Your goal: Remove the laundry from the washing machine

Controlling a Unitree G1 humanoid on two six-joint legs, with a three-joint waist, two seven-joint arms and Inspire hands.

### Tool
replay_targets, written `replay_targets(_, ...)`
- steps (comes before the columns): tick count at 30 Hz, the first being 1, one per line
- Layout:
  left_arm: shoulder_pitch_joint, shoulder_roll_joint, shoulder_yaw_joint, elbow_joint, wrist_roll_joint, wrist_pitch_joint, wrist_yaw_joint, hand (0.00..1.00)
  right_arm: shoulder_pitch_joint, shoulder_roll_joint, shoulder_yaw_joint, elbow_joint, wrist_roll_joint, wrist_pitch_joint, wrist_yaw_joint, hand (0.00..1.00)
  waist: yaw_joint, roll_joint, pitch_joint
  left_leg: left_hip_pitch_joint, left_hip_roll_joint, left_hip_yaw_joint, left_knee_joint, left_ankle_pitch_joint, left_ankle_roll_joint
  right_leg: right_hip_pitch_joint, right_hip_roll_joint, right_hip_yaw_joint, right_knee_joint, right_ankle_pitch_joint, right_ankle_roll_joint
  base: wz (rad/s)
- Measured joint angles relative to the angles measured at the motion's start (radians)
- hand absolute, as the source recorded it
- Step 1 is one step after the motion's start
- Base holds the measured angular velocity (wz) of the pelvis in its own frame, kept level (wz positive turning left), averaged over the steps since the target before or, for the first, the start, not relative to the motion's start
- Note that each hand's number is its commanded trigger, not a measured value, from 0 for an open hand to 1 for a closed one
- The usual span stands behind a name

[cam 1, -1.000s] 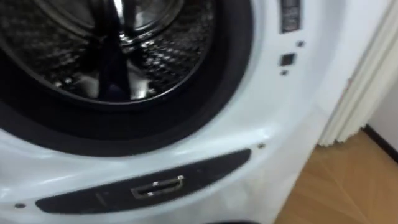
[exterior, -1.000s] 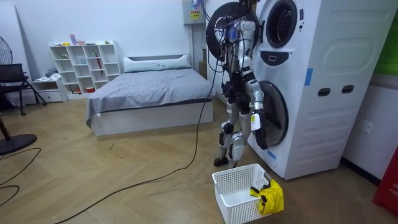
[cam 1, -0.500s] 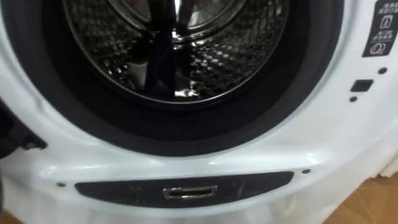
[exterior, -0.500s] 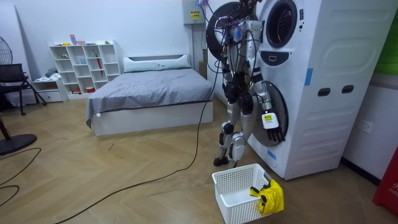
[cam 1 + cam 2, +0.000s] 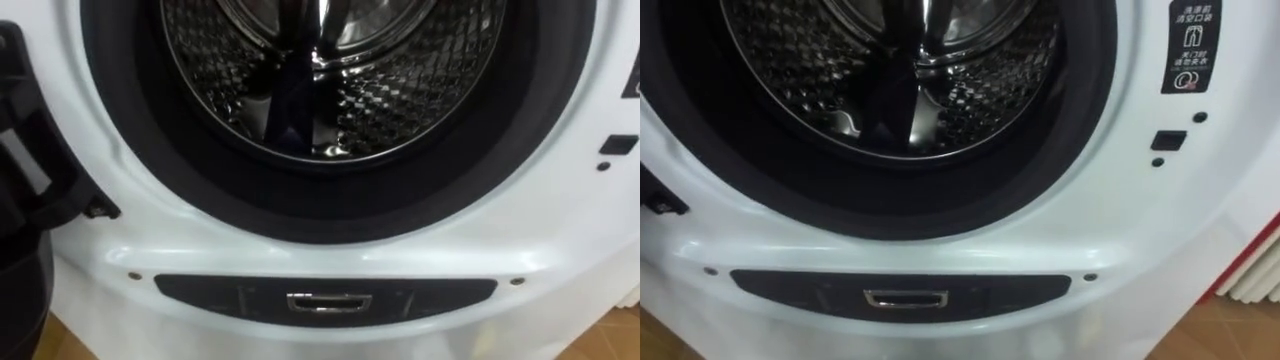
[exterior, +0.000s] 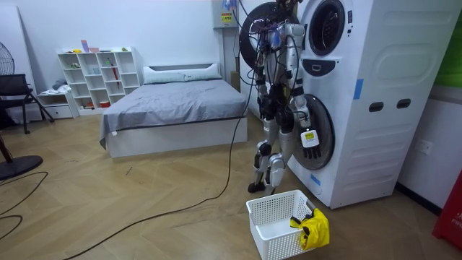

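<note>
Facing the white stacked washing machine (image 6: 375,144), your robot stands at the upper round opening. From the left you see a black door hinge (image 5: 30,150), then a dark bluish shape (image 5: 290,95) low in the shiny perforated steel drum (image 5: 420,80); you cannot tell whether it is cloth. A black rubber seal (image 5: 330,215) rings the drum. On the floor a yellow garment (image 6: 314,230) drapes over the white plastic basket (image 6: 268,244). Your right hand (image 6: 312,144) hangs below the opening; it is open.

Washing machine (image 5: 1140,230) front close; steel drum (image 5: 800,90), dark gasket (image 5: 890,205).
</note>
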Motion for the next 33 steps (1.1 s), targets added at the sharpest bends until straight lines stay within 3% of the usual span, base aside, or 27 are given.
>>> replay_targets(3, 0.007, 0.001, 0.019, 0.035, 0.046, 0.001, 0.002, 0.0, 0.02, -0.001, -0.004, 0.022, -0.011, 0.005, 0.012, 0.0, 0.008, 0.007, -0.0009, -0.023, 0.017, 0.003, 0.058, -0.03, -0.009, -0.001, 0.009, -0.006, 0.002, 0.002, -0.005, -0.07)
replay_targets(5, 0.017, -0.001, 0.021, 0.043, 0.061, 0.023, -0.001, 0.0, 0.023, -0.002, -0.021, 0.037, -0.016, 0.011, 0.03, 0.0, 0.008, 0.012, -0.0001, -0.064, 0.033, -0.01, 0.146, -0.055, -0.021, -0.003, 0.026, -0.001, 0.003, 0.004, -0.015, -0.08)
replay_targets(7, 0.024, -0.005, 0.019, 0.042, 0.065, 0.043, -0.015, 0.0, 0.022, -0.007, -0.035, 0.037, -0.048, 0.013, 0.036, 0.0, 0.013, 0.016, -0.0013, -0.107, 0.04, -0.014, 0.22, -0.057, -0.024, -0.012, 0.032, 0.002, 0.0, 0.01, -0.028, -0.19)
replay_targets(9, 0.009, -0.01, 0.019, 0.041, 0.063, 0.06, -0.024, 0.0, 0.016, -0.018, -0.041, 0.032, -0.078, 0.014, 0.041, 0.0, 0.023, 0.032, -0.0091, -0.142, 0.046, -0.04, 0.262, -0.07, -0.049, -0.033, 0.037, -0.005, -0.003, 0.019, -0.043, -0.19)
replay_targets(10, -0.002, -0.011, 0.02, 0.037, 0.066, 0.071, -0.033, 0.0, 0.012, -0.023, -0.052, 0.032, -0.102, 0.015, 0.045, 0.0, 0.02, 0.033, -0.0157, -0.16, 0.051, -0.068, 0.294, -0.084, -0.068, -0.053, 0.039, -0.028, -0.001, 0.019, -0.057, -0.15)
replay_targets(11, -0.005, -0.011, 0.021, 0.033, 0.065, 0.076, -0.037, 0.0, 0.009, -0.026, -0.059, 0.031, -0.121, 0.017, 0.046, 0.0, 0.026, 0.037, -0.009, -0.17, 0.071, -0.072, 0.362, -0.098, -0.076, -0.056, 0.041, -0.049, 0.006, 0.018, -0.062, -0.41)
replay_targets(12, 0.005, -0.011, 0.022, 0.033, 0.065, 0.088, -0.047, 0.0, 0.008, -0.032, -0.066, 0.028, -0.148, 0.02, 0.046, 0.0, 0.022, 0.049, -0.0122, -0.167, 0.105, -0.062, 0.49, -0.108, -0.086, -0.052, 0.05, -0.078, 0.008, 0.018, -0.07, -0.54)
replay_targets(13, -0.004, -0.009, 0.027, 0.032, 0.063, 0.103, -0.065, 0.0, 0.003, -0.034, -0.075, 0.016, -0.162, 0.019, 0.046, 0.0, 0.004, 0.067, -0.0113, -0.141, 0.142, -0.07, 0.602, -0.105, -0.1, -0.054, 0.066, -0.094, 0.02, 0.018, -0.075, -0.32)
replay_targets(14, -0.032, -0.006, 0.029, 0.032, 0.06, 0.103, -0.071, 0.0, 0.0, -0.034, -0.077, 0.01, -0.156, 0.019, 0.044, 0.0, -0.02, 0.076, -0.0073, -0.101, 0.166, -0.098, 0.635, -0.1, -0.109, -0.059, 0.072, -0.12, 0.04, 0.018, -0.078, 0.0)
replay_targets(15, -0.047, -0.005, 0.029, 0.032, 0.055, 0.101, -0.074, 0.0, 0.0, -0.033, -0.079, 0.009, -0.149, 0.019, 0.045, 0.0, -0.031, 0.077, -0.0068, -0.076, 0.173, -0.111, 0.627, -0.096, -0.117, -0.071, 0.072, -0.132, 0.053, 0.018, -0.078, 0.21)
replay_targets(17, -0.119, -0.008, 0.018, 0.0, 0.041, 0.086, -0.093, 0.0, -0.014, -0.036, -0.082, -0.002, -0.136, 0.018, 0.054, 0.0, -0.043, 0.086, -0.0047, 0.016, 0.194, -0.154, 0.549, -0.074, -0.154, -0.138, 0.072, -0.151, 0.113, 0.019, -0.079, 0.09)
replay_targets(19, -0.17, -0.009, 0.004, -0.023, 0.042, 0.062, -0.104, 0.0, -0.03, -0.036, -0.087, -0.019, -0.146, 0.016, 0.054, 0.0, -0.056, 0.099, -0.0054, 0.073, 0.223, -0.165, 0.428, -0.077, -0.158, -0.203, 0.071, -0.177, 0.158, 0.021, -0.08, 0.22)
replay_targets(21, -0.198, -0.01, -0.021, -0.049, 0.044, 0.04, -0.105, 0.0, -0.05, -0.03, -0.1, -0.019, -0.156, 0.016, 0.055, 0.0, -0.058, 0.104, -0.0035, 0.126, 0.242, -0.16, 0.269, -0.13, -0.192, -0.265, 0.068, -0.186, 0.197, 0.036, -0.074, 0.15)
replay_targets(22, -0.199, -0.011, -0.04, -0.069, 0.044, 0.033, -0.105, 0.0, -0.06, -0.025, -0.102, -0.02, -0.157, 0.017, 0.055, 0.0, -0.058, 0.105, -0.0037, 0.153, 0.247, -0.146, 0.167, -0.167, -0.188, -0.3, 0.065, -0.184, 0.212, 0.062, -0.068, 0.17)
replay_targets(24, -0.212, -0.01, -0.088, -0.07, 0.044, 0.031, -0.105, 0.0, -0.06, -0.022, -0.124, -0.038, -0.155, 0.021, 0.055, 0.0, -0.06, 0.102, -0.0035, 0.156, 0.23, -0.121, 0.059, -0.198, -0.163, -0.354, 0.04, -0.173, 0.227, 0.104, -0.043, 0.27)
replay_targets(25, -0.215, -0.009, -0.118, -0.067, 0.045, 0.032, -0.105, 0.0, -0.057, -0.02, -0.133, -0.048, -0.153, 0.022, 0.055, 0.0, -0.057, 0.088, -0.0034, 0.134, 0.192, -0.116, 0.044, -0.204, -0.132, -0.378, 0.016, -0.152, 0.222, 0.143, -0.022, 0.14)
replay_targets(26, -0.195, -0.008, -0.135, -0.059, 0.043, 0.031, -0.105, 0.0, -0.051, -0.017, -0.134, -0.048, -0.15, 0.023, 0.056, 0.0, -0.056, 0.068, -0.0039, 0.109, 0.155, -0.117, 0.06, -0.186, -0.098, -0.373, -0.009, -0.128, 0.179, 0.191, 0.002, 0.08)
replay_targets(27, -0.182, -0.008, -0.144, -0.053, 0.041, 0.031, -0.106, 0.0, -0.049, -0.018, -0.133, -0.048, -0.149, 0.023, 0.056, 0.0, -0.056, 0.065, -0.0059, 0.101, 0.139, -0.118, 0.067, -0.181, -0.089, -0.361, -0.018, -0.123, 0.145, 0.219, 0.008, 0.0)
replay_targets(28, -0.16, -0.008, -0.151, -0.036, 0.04, 0.031, -0.107, 0.0, -0.043, -0.018, -0.128, -0.048, -0.152, 0.022, 0.056, 0.0, -0.059, 0.055, -0.0081, 0.083, 0.108, -0.106, 0.08, -0.169, -0.068, -0.339, -0.039, -0.103, 0.079, 0.279, 0.03, 0.0)
replay_targets(29, -0.152, -0.008, -0.15, -0.028, 0.04, 0.032, -0.108, 0.0, -0.04, -0.018, -0.128, -0.048, -0.153, 0.022, 0.058, 0.0, -0.06, 0.045, -0.0104, 0.075, 0.092, -0.097, 0.086, -0.162, -0.054, -0.329, -0.049, -0.094, 0.046, 0.311, 0.041, 0.0)
replay_targets(30, -0.142, -0.006, -0.149, -0.01, 0.04, 0.031, -0.108, 0.0, -0.037, -0.018, -0.128, -0.046, -0.152, 0.022, 0.066, 0.0, -0.063, 0.037, -0.0076, 0.061, 0.064, -0.081, 0.098, -0.151, -0.032, -0.313, -0.07, -0.075, -0.007, 0.369, 0.056, 0.12)
replay_targets(31, -0.139, -0.002, -0.149, 0.006, 0.036, 0.031, -0.108, 0.0, -0.036, -0.018, -0.123, -0.046, -0.142, 0.02, 0.07, 0.0, -0.068, 0.032, -0.0045, 0.04, 0.048, -0.048, 0.111, -0.145, -0.004, -0.31, -0.091, -0.066, -0.015, 0.392, 0.064, 0.36)
replay_targets(32, -0.14, 0.002, -0.144, 0.014, 0.036, 0.031, -0.107, 0.0, -0.033, -0.017, -0.12, -0.045, -0.115, 0.019, 0.074, 0.0, -0.081, 0.034, 0.0007, 0.023, 0.05, 0.007, 0.121, -0.142, 0.001, -0.305, -0.107, -0.067, 0.03, 0.352, 0.072, 0.49)
replay_targets(33, -0.14, 0.0, -0.136, 0.014, 0.038, 0.03, -0.106, 0.0, -0.032, -0.017, -0.12, -0.045, -0.106, 0.019, 0.076, 0.0, -0.086, 0.032, 0.0031, 0.019, 0.054, 0.028, 0.123, -0.136, 0.001, -0.301, -0.112, -0.069, 0.081, 0.301, 0.073, 0.64)
